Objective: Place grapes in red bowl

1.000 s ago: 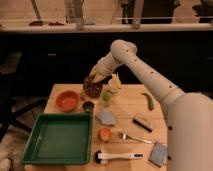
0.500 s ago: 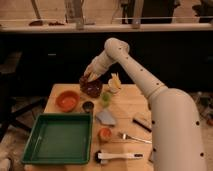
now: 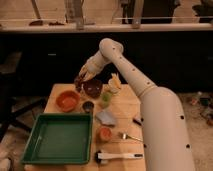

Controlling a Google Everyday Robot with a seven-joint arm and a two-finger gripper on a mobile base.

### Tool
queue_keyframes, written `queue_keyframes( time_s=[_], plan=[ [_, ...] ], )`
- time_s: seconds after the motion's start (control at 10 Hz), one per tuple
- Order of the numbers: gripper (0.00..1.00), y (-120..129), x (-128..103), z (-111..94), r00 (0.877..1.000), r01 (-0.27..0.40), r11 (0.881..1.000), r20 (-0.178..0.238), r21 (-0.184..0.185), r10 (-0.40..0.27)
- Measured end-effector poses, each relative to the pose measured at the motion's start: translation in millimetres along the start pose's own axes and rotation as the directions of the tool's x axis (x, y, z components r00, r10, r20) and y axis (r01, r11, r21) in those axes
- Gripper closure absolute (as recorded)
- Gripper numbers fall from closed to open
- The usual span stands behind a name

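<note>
Claw (image 3: 80,81) — clenched on the grapes (image 3: 79,85), which hang in my grip above the table's far edge | red bowl (image 3: 67,100) lies below and just left of my claw, beside the dark bowl (image 3: 93,87) | since earlier — my arm has swung left, carrying the grapes off the dark bowl toward the red one

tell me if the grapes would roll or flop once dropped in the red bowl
The gripper, shut on the grapes, carries them as one limp cluster, so probably some flopping. Their bunched shape suggests little rolling, and the red bowl has a rim to contain them.
</note>
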Motion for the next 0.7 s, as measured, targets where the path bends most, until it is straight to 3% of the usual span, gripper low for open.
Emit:
queue_keyframes(
  time_s=[0.5, 0.7],
  plan=[
    [1.0, -1.4, -9.2, 34.8, 0.998, 0.046, 0.998, 0.033, -0.036, -0.044],
    [1.0, -0.8, -11.9, 41.7, 0.998, 0.039, 0.999, 0.052, -0.029, -0.037]
  ],
)
